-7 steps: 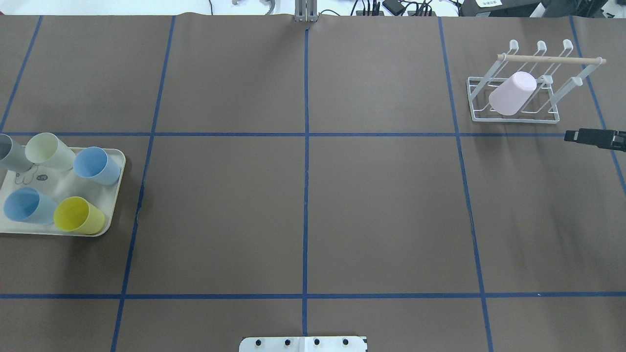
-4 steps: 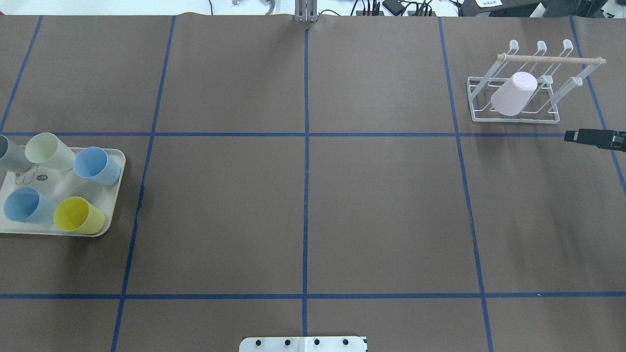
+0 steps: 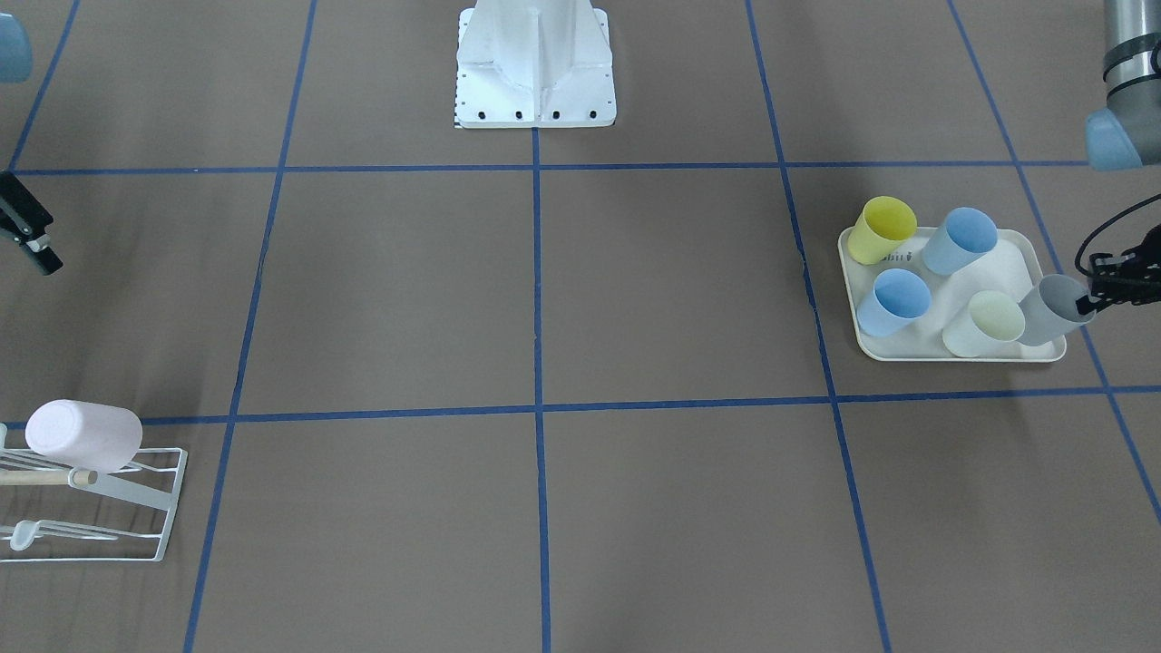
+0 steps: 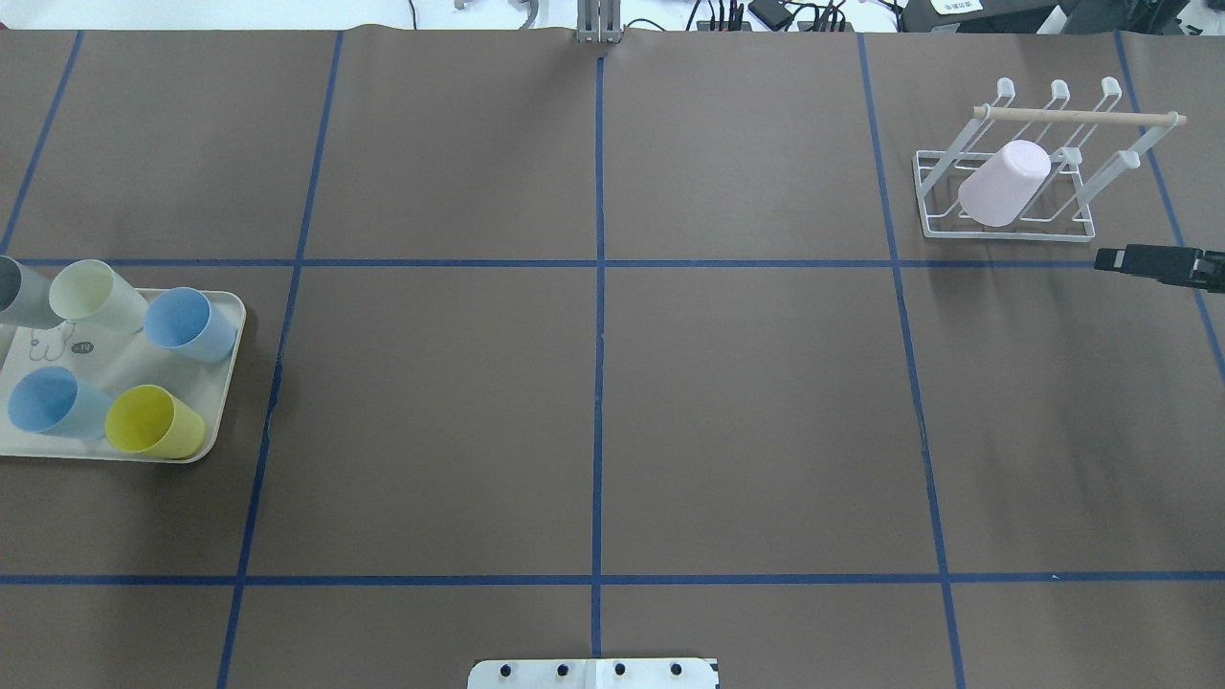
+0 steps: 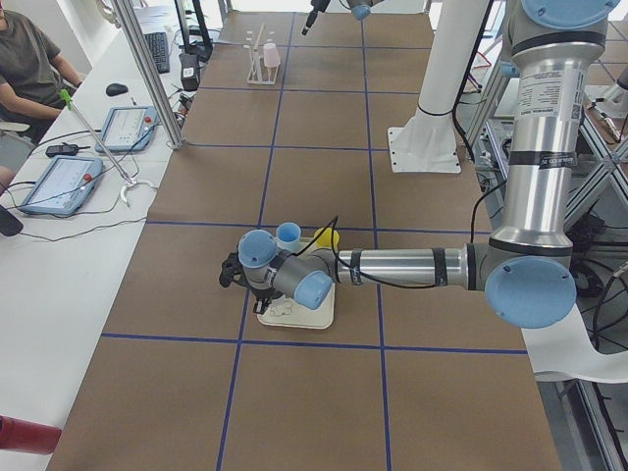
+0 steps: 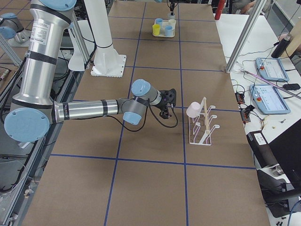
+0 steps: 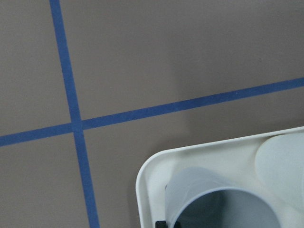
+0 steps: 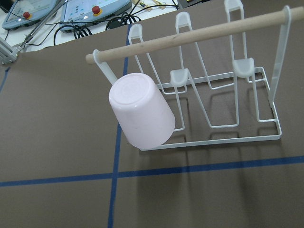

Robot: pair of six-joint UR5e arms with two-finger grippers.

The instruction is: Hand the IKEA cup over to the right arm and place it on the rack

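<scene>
A grey cup (image 3: 1052, 308) tilts over the far left corner of the cream tray (image 4: 225, 316). My left gripper (image 3: 1093, 295) is shut on its rim. The left wrist view shows that grey cup (image 7: 199, 185) from close above the tray (image 7: 152, 175). A pink cup (image 4: 1003, 182) sits upside down on a prong of the white wire rack (image 4: 1081, 116), also clear in the right wrist view as pink cup (image 8: 142, 116) on rack (image 8: 199, 35). My right gripper (image 4: 1101, 258) hovers just right of the rack's near edge, holding nothing; it is open.
On the tray stand a pale green cup (image 4: 96, 295), two blue cups (image 4: 191, 323) (image 4: 53, 402) and a yellow cup (image 4: 153, 421). The robot's white base (image 3: 535, 63) stands at the near middle edge. A seated person (image 5: 25, 59) and tablets are beyond the table's far side.
The grey cup has shifted a little toward the table's far side at the tray's corner. My right gripper has crept slightly left, nearer the rack. The pink cup has barely shifted.
</scene>
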